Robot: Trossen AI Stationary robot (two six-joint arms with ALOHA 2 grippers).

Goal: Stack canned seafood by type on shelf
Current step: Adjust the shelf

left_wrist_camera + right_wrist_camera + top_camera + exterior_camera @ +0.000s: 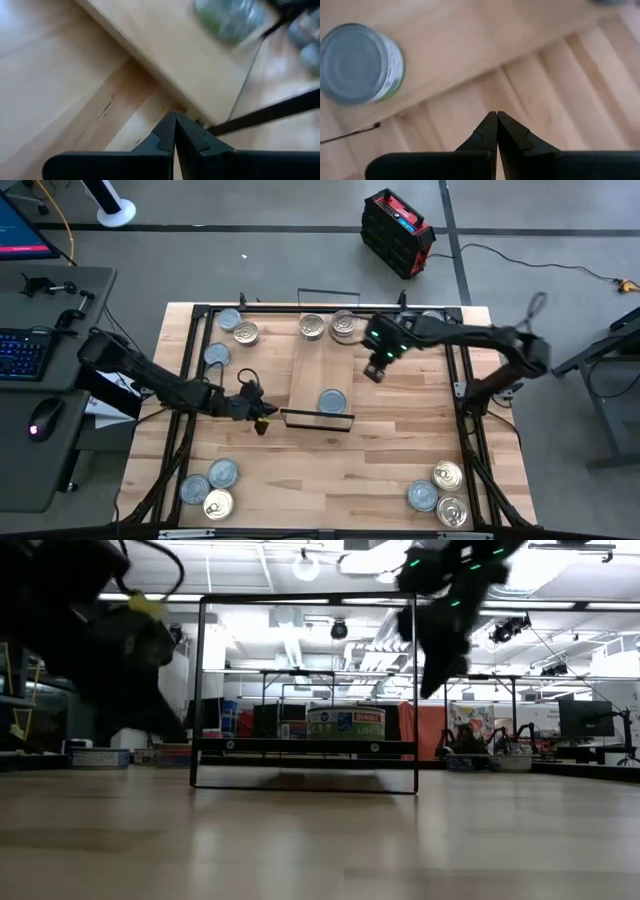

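The shelf [322,370] is a light-wood plank lying in the middle of the table, with black wire frames [305,690] at its ends. One blue-grey-topped tin [332,401] sits on its near end, and two tins [312,327] [343,323] sit on its far end. My left gripper [262,420] is shut and empty, low beside the shelf's near left corner [200,117]. My right gripper [375,370] is shut and empty, raised above the table just right of the shelf. In the right wrist view the blue-grey tin [357,62] stands on the plank, well away from the fingertips [496,116].
Loose tins lie in groups on the table: three at the far left [229,319], three at the near left [217,488] and three at the near right [445,492]. Black frame rails [185,420] run along the table's left and right sides.
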